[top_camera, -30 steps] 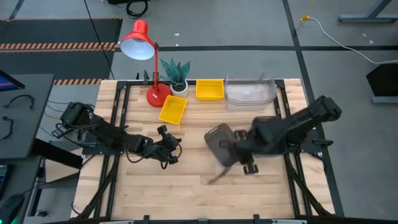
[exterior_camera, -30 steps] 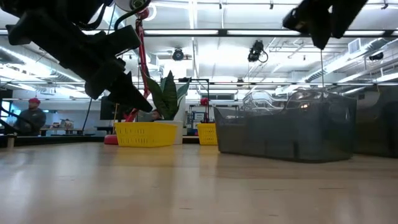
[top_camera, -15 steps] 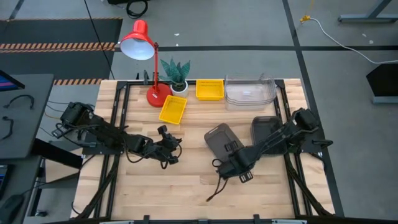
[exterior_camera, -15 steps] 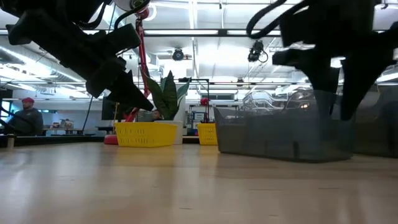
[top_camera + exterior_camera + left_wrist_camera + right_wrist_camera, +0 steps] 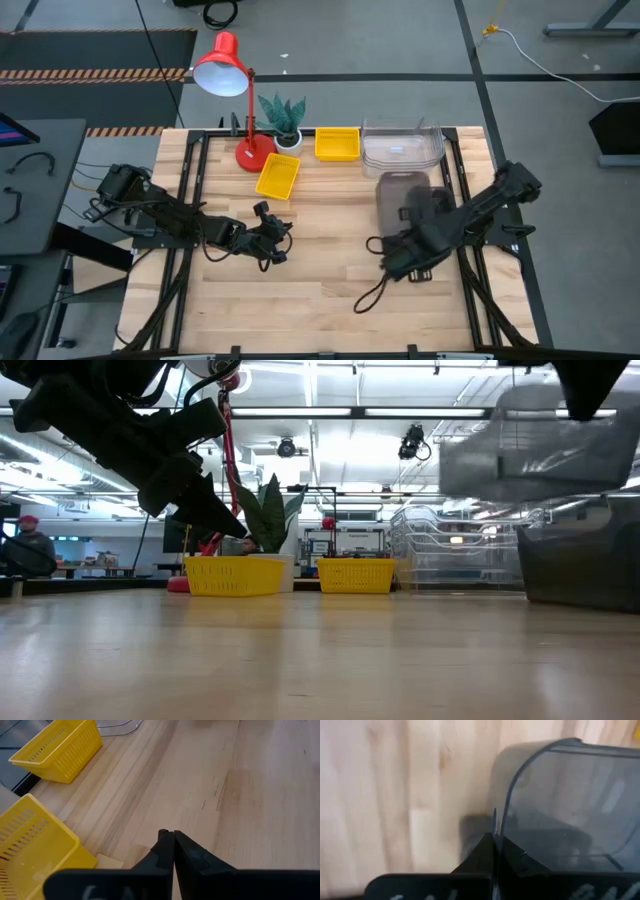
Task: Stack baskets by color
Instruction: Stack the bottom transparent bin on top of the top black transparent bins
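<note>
The grey basket (image 5: 398, 193), rim clamped in the right gripper (image 5: 407, 212), was best lowered squarely into the second grey basket (image 5: 580, 565); the left gripper (image 5: 268, 212) was clenched empty.

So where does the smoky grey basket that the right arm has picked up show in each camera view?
High view: grey basket right of centre, just below the clear baskets.
Low view: upper right, lifted off the table.
Left wrist view: not in it.
Right wrist view: fills the right half, rim in the right claw.
Shared landmark: yellow baskets.

No legible text or labels
</note>
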